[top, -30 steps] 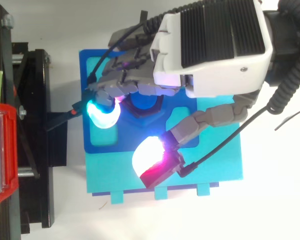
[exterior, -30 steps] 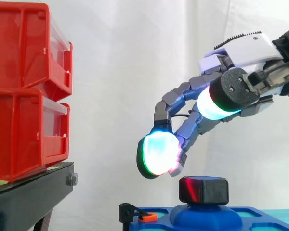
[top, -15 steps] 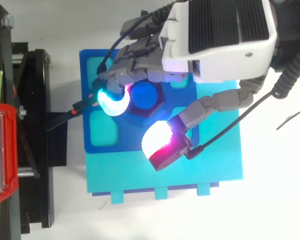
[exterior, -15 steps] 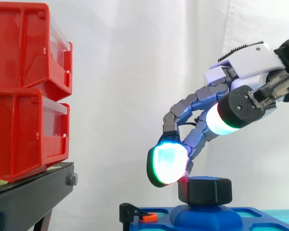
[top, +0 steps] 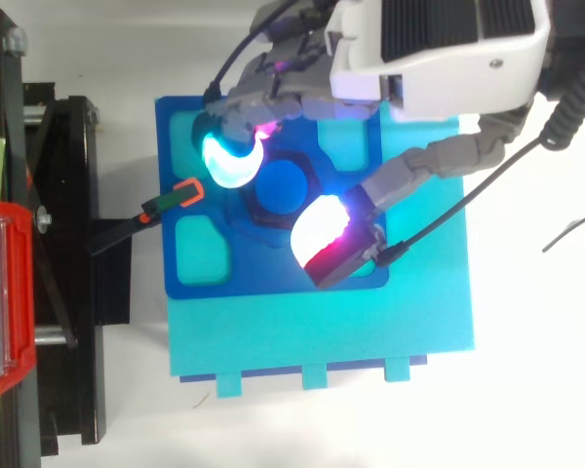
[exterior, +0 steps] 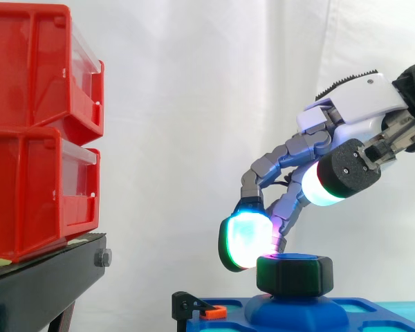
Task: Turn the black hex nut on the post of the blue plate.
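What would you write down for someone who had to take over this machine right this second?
The robot hand reaches in from the right, fingertips just above and beside the top of the nut; it does not grip yet.
The nut sits on the post in the middle of the blue plate.
Nearly done: the approach; the robot hand is still moving in on the nut.
Left: get a firm hold and turn the nut.
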### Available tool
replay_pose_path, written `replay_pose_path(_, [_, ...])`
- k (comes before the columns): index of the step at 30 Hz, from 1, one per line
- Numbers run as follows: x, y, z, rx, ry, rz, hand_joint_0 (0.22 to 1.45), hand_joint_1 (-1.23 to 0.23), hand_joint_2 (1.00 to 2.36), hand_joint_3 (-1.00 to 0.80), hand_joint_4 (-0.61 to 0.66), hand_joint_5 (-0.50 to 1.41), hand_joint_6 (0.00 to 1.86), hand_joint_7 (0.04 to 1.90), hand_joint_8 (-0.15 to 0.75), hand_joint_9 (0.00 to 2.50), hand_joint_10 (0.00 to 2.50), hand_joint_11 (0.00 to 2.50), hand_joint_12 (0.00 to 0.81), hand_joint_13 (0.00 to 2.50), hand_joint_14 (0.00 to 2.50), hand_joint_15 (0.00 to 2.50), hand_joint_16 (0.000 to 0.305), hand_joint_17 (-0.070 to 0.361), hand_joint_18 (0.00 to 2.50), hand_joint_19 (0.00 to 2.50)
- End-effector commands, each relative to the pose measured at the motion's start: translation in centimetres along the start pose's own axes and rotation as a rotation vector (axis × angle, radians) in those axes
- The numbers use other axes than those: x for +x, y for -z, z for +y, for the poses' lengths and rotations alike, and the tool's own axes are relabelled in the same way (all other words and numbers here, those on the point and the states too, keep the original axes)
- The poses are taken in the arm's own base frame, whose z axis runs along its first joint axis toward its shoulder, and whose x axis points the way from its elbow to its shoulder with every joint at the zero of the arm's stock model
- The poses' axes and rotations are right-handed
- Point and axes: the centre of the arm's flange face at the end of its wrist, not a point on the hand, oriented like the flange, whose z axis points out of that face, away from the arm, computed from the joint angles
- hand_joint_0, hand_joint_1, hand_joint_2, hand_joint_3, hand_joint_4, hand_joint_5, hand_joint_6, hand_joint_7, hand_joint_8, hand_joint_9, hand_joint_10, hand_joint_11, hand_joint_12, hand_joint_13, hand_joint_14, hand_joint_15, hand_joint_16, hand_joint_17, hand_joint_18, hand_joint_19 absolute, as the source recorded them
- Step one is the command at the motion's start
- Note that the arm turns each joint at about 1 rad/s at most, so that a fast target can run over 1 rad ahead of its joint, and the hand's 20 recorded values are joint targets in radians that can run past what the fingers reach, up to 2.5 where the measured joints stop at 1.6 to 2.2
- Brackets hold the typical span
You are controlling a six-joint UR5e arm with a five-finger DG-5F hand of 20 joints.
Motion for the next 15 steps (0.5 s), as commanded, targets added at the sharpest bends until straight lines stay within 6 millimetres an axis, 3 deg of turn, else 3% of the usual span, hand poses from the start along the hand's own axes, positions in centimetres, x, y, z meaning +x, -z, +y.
replay_pose_path(1, [-0.3,0.5,-1.1,0.007,0.015,0.013,0.5,-0.4,1.0,-0.5,0.23,-0.15,0.5,0.91,0.265,0.68,0.01,0.29,0.358,0.48,0.0,0.12,0.054,0.121,0.29,0.12])
replay_pose_path(9, [-0.9,1.1,-2.6,0.007,0.028,0.016,0.5,-0.4,1.0,-0.5,0.23,-0.15,0.5,0.91,0.263,0.68,0.01,0.3,0.357,0.48,0.0,0.12,0.054,0.122,0.29,0.12])
replay_pose_path(15, [-2.2,1.5,-2.4,0.001,0.033,0.004,0.5,-0.4,1.0,-0.5,0.23,-0.15,0.5,0.9,0.265,0.68,0.01,0.3,0.353,0.48,0.0,0.12,0.054,0.121,0.29,0.11])
